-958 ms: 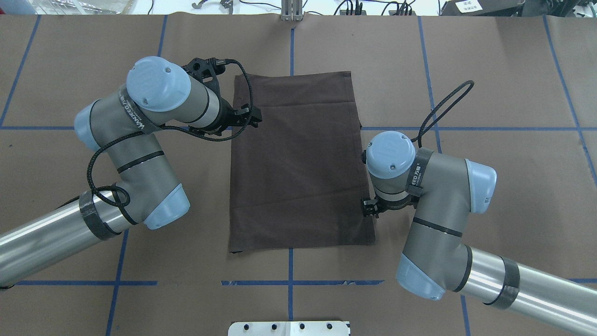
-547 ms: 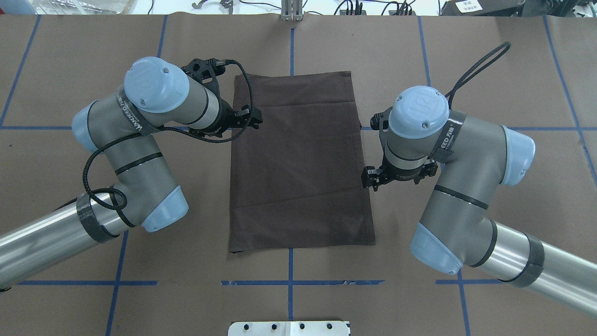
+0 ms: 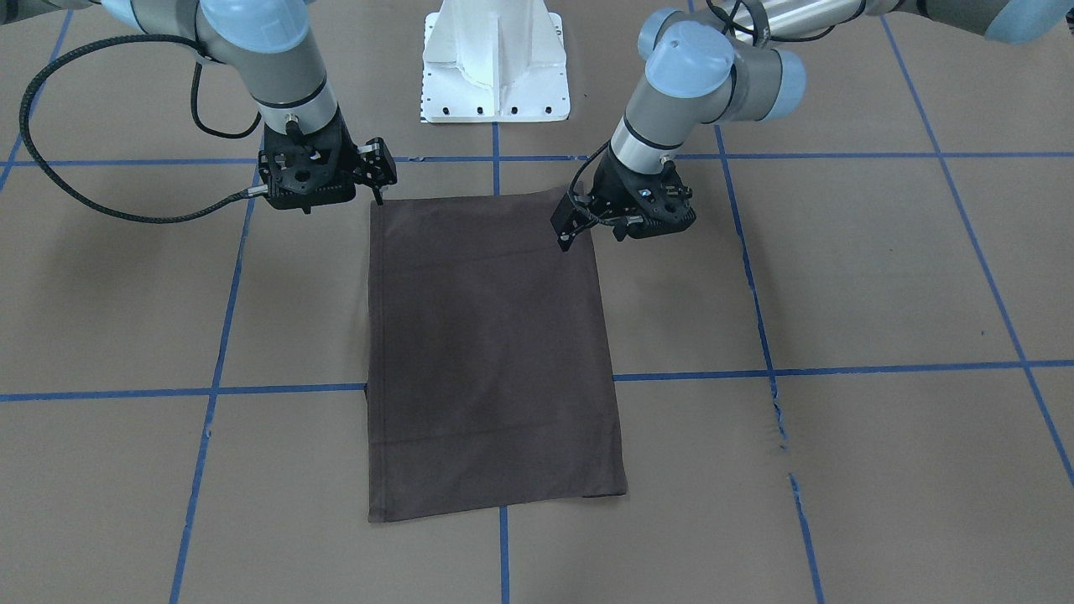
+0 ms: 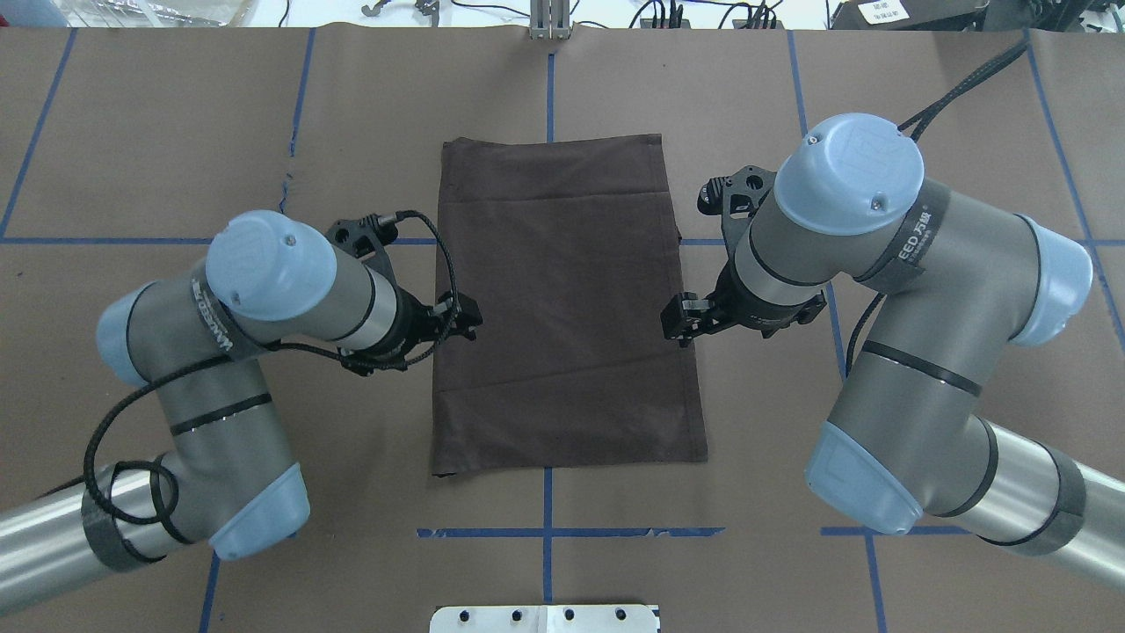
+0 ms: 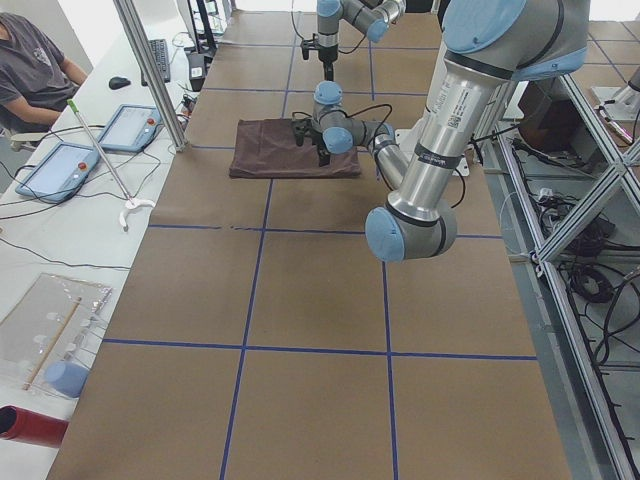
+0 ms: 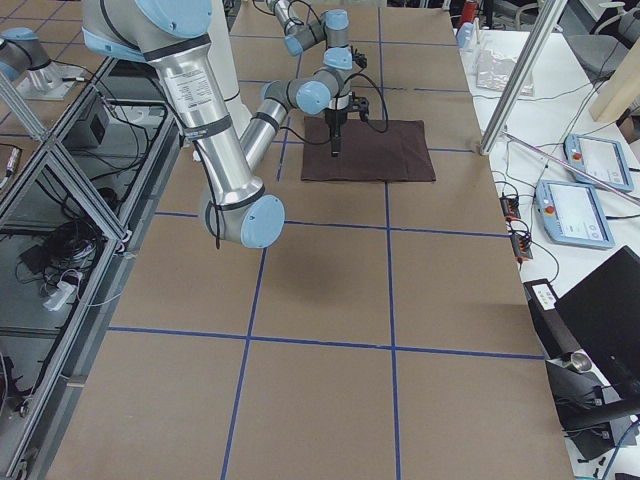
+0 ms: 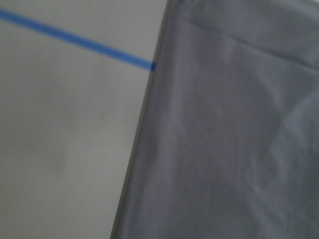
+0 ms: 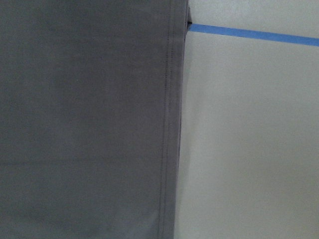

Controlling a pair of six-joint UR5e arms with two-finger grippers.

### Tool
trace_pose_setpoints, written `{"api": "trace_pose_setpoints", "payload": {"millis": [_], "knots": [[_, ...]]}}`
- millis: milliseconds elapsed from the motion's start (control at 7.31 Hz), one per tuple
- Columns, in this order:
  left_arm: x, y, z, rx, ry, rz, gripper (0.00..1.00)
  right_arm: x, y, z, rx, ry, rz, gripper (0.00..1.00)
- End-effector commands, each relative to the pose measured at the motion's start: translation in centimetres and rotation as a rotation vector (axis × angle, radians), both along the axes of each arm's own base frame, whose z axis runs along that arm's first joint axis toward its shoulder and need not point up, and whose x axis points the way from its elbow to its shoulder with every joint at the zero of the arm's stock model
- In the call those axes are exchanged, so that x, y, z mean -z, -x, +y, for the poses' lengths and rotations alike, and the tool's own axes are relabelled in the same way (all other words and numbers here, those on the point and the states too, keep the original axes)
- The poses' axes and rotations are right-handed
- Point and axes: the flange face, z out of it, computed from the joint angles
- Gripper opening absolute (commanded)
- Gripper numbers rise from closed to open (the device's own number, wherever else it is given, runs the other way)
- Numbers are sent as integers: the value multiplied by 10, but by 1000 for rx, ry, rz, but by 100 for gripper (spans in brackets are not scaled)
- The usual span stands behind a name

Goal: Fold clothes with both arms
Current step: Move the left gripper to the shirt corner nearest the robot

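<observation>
The dark grey-brown T-shirt (image 4: 567, 299) lies folded into a flat upright rectangle at the table's middle, also in the front view (image 3: 491, 352); its collar and lettering are hidden. My left gripper (image 4: 466, 321) hovers over the shirt's left edge at about mid-length, and appears open and empty; it shows in the front view (image 3: 566, 228) too. My right gripper (image 4: 675, 322) hovers over the right edge opposite it, also appears open and empty, and shows in the front view (image 3: 379, 180). Both wrist views show only shirt edge (image 7: 224, 139) (image 8: 89, 119) and table, no fingers.
The white pedestal base (image 3: 495, 67) stands at the robot's side of the table. Blue tape lines (image 4: 547, 532) grid the brown table cover. A side bench with tablets (image 5: 60, 165) and a seated person (image 5: 30, 70) lies beyond the far edge.
My left gripper moved along the shirt's left edge from the far part toward the robot. My right arm swung away from the robot, its gripper shifting slightly up the right edge. The shirt stayed still.
</observation>
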Motion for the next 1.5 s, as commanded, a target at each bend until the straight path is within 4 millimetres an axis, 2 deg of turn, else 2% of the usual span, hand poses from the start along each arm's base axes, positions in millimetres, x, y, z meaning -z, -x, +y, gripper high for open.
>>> {"api": "trace_pose_setpoints", "payload": {"millis": [0,137,684,1094,1231,1368], "knots": [[4,-40,85,38,152,-75,100,13,-3,5,-21,10,-90,100],[1,-60,114,18,191,-87,100,14,-3,5,-22,10,-91,100],[-9,-66,102,97,146,-117,99,15,-2,5,-23,8,-91,100],[-28,-76,93,133,146,-160,98,14,-1,5,-23,8,-90,100],[-30,-77,94,135,151,-163,95,13,-1,4,-23,10,-88,100],[-29,-77,93,137,152,-163,87,12,-1,4,-24,11,-86,100]]}}
